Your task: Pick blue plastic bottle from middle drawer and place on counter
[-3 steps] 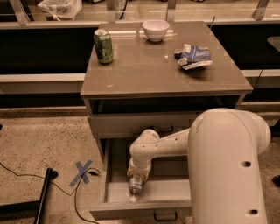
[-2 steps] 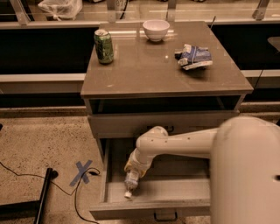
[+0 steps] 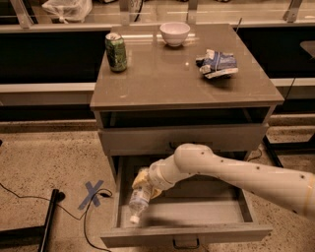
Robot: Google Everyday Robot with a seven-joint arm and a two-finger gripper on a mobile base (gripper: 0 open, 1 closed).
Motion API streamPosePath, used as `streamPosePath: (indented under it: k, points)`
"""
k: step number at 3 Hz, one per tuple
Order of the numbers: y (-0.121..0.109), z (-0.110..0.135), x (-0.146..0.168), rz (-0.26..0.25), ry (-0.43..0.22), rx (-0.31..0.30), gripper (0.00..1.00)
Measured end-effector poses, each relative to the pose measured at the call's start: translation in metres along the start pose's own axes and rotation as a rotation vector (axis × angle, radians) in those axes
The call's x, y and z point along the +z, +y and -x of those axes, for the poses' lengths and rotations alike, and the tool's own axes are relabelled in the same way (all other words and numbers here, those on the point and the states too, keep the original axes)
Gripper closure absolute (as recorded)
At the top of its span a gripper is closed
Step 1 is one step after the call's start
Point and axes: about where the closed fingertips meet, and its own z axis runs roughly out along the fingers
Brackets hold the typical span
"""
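**Bottle pinched over the open drawer**

Nearest to me, the drawer (image 3: 206,212) is standing pulled well out of the cabinet, its small dark handle (image 3: 179,242) showing low on the front board. Over the left part of it the gripper (image 3: 144,187) is hanging at the end of the white arm (image 3: 231,170), which is reaching in from the right. Its yellowish fingers (image 3: 141,178) are pinching the upper end of the bottle (image 3: 139,201). The bottle is tilting steeply, white cap downward and toward the front left corner. I cannot tell whether the cap is touching the drawer floor.

On the floor to the left, a blue tape cross (image 3: 93,193) is lying beside a dark cable (image 3: 29,198).

Behind the arm, the upper drawer (image 3: 147,139) is sitting closed.

Above it, the counter (image 3: 162,81) is carrying three things, well apart from each other: a crumpled snack bag (image 3: 216,64) at the right, a green can (image 3: 116,51) upright at the left, and a white bowl (image 3: 174,33) at the back edge.

Farthest off, a pale plastic bag (image 3: 66,7) is lying beyond the long ledge (image 3: 54,28).
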Motion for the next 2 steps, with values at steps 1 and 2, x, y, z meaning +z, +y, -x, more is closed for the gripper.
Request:
streamPosePath:
  k: [1,2]
  points:
    - [-0.029,0.038,-0.054,-0.119,0.013,-0.118,1.00]
    - [-0.039,0.054,-0.149,-0.240,0.068,-0.225,1.00]
